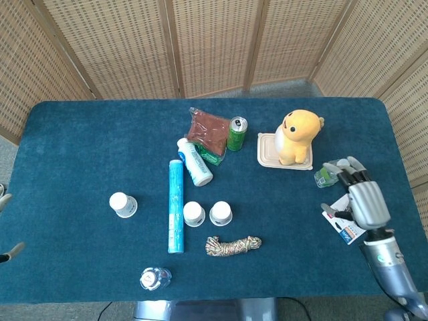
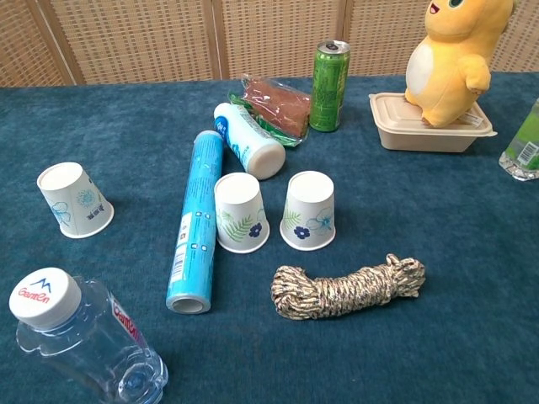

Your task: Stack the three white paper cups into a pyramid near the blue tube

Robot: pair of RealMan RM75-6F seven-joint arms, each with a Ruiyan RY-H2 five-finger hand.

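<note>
Three white paper cups stand upside down on the blue table. One cup (image 1: 123, 204) (image 2: 74, 200) is alone to the left of the blue tube (image 1: 175, 206) (image 2: 192, 219), which lies flat. The other two cups (image 1: 194, 213) (image 1: 221, 213) stand side by side just right of the tube, a leaf-print cup (image 2: 241, 213) and a flower-print cup (image 2: 308, 210). My right hand (image 1: 361, 199) hovers far right over a card pack, fingers spread, holding nothing. Only fingertips of my left hand (image 1: 4, 200) show at the left edge, apart and empty. Neither hand is in the chest view.
A rope coil (image 1: 233, 245) (image 2: 349, 286) lies in front of the two cups. A clear water bottle (image 1: 155, 277) stands near the front edge. Behind the tube are a white bottle (image 1: 194, 161), snack bag (image 1: 208, 127), green can (image 1: 237, 133), and plush toy (image 1: 297, 136) on a box.
</note>
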